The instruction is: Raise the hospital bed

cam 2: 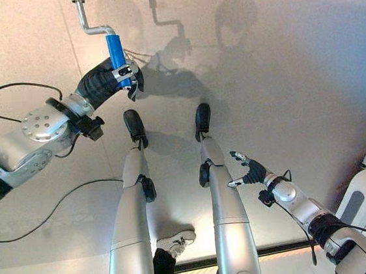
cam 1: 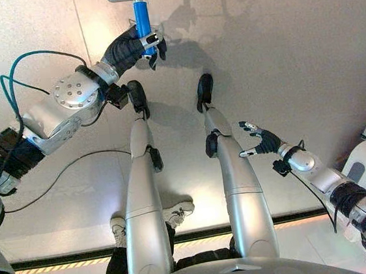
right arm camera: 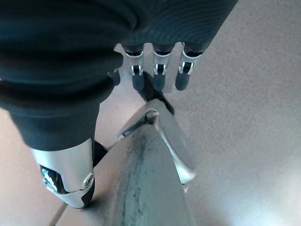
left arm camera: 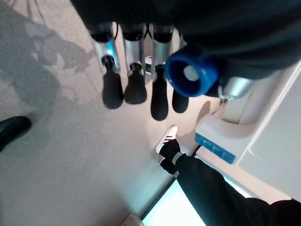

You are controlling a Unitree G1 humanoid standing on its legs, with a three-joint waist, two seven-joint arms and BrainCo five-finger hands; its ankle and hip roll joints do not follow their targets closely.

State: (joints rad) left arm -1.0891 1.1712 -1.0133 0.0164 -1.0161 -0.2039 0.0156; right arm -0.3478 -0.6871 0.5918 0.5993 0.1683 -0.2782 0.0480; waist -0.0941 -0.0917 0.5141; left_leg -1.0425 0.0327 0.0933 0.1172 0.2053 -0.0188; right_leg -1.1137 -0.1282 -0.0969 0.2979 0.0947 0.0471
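The left hand (cam 1: 135,47) reaches to the far left of the scene, its fingers (left arm camera: 135,87) curled round the blue grip (cam 1: 142,18) of the bed's crank handle (cam 2: 93,27). The left wrist view looks straight down the grip's blue end, with the dark fingertips lined up beside it, so the hold looks like a wrap around the sleeve rather than a pinch at its tip. The grip sits at the near end of a bent metal rod that steps sideways and then runs away toward the far edge, where the bed itself lies out of sight.

The crank is rigid steel and will not flex. The blue sleeve is probably smooth plastic, may spin on the rod, and could slip through a loose hold. Turning it likely meets steady resistance from the bed's lifting screw, so the pull has to follow a circle about the rod's far axis. The sleeve's middle is the right place to hold, though the hand now holds it near its free end.

The right hand (cam 1: 262,141) hangs idle at the near right, fingers loosely spread and holding nothing. A person's shoe (left arm camera: 167,140) and dark trouser leg stand on the floor (cam 1: 278,48) near the robot.
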